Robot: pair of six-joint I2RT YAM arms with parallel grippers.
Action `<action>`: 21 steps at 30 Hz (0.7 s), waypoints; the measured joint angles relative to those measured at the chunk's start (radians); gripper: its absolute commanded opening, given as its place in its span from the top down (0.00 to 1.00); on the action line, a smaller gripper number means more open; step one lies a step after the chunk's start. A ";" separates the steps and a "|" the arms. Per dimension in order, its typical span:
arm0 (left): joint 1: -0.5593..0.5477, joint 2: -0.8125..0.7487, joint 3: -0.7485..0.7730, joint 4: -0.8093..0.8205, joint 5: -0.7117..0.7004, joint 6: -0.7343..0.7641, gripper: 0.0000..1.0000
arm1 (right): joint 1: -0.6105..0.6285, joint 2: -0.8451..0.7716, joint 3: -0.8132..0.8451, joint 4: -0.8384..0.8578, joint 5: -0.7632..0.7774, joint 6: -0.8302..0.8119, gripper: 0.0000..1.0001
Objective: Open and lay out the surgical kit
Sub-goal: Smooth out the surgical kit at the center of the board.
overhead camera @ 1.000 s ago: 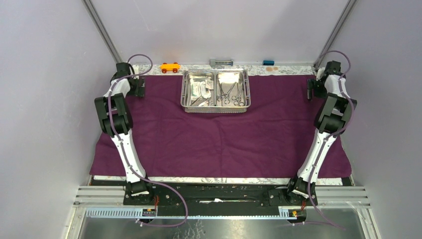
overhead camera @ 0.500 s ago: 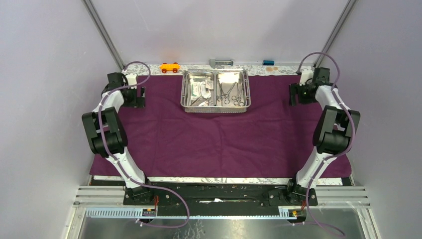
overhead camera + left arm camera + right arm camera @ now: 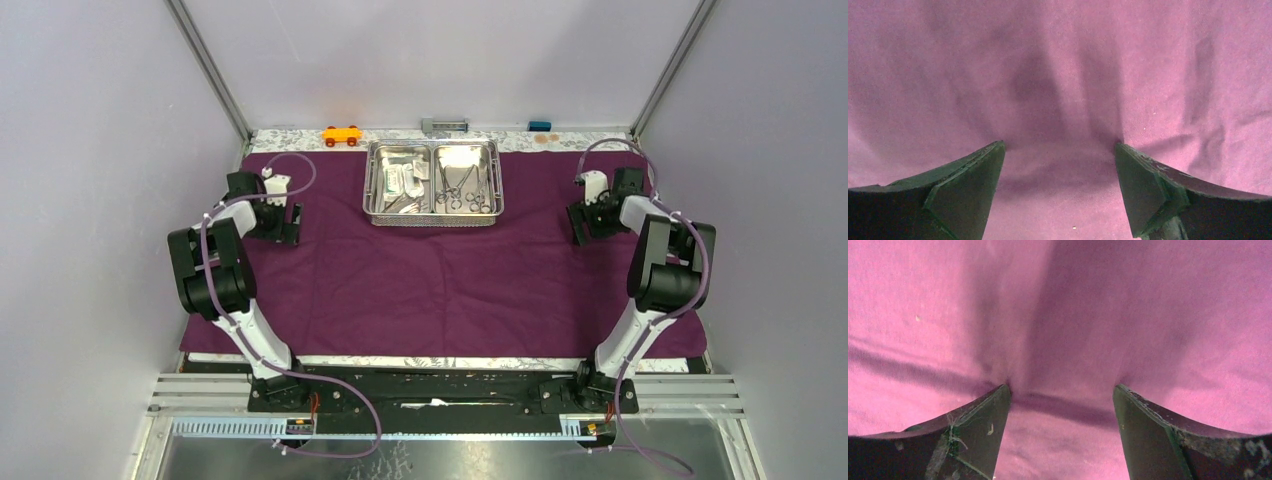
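Left pincer (image 3: 1058, 147) and right pincer (image 3: 1060, 387) wide open, empty, tips pressing cloth (image 3: 420, 280). Risk: dragging bunches cloth, shifts tray (image 3: 433, 221).

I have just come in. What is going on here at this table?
A surgical kit is being laid out. The purple cloth is spread flat, and the steel tray stands at its far middle, with packets in its left compartment and ring-handled instruments in its right one. The left gripper and the right gripper are both open, tips down on the cloth at either side, where it puckers slightly. Neither holds anything, and nothing of the kit lies outside the tray yet.
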 measured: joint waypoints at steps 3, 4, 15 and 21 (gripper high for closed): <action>0.007 -0.032 -0.043 0.023 -0.015 0.031 0.11 | -0.005 -0.060 -0.074 0.015 0.018 -0.033 0.18; 0.013 -0.045 -0.060 0.030 -0.021 0.042 0.11 | -0.009 -0.076 -0.093 0.016 0.024 -0.044 0.18; 0.092 -0.153 -0.185 0.058 -0.056 0.154 0.13 | -0.089 -0.193 -0.209 -0.030 0.096 -0.142 0.17; 0.124 -0.198 -0.232 0.068 -0.101 0.227 0.14 | -0.092 -0.209 -0.209 -0.088 0.180 -0.172 0.15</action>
